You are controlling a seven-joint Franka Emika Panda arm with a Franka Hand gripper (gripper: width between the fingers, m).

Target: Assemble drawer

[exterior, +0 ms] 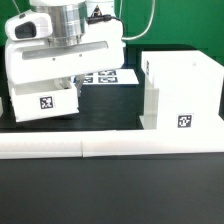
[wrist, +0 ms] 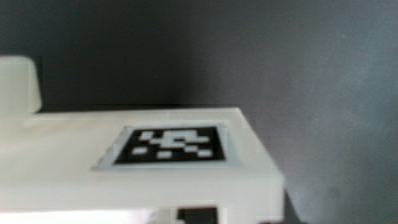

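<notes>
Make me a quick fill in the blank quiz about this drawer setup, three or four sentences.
1. The small tray sits toward the exterior view's ____ of the tall case.
2. The case's tag is near the ____ of its lower edge in that view.
3. The table is ____.
4. The gripper hangs above the ____.
Missing words: left, middle, black, tray.

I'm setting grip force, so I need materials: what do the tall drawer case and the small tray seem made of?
The drawer case looks like rigid white plastic, matte: flat even walls, crisp edges, no grain. The small tray looks the same, smooth and white with thick walls, though the blurred wrist view leaves its finish uncertain.
</notes>
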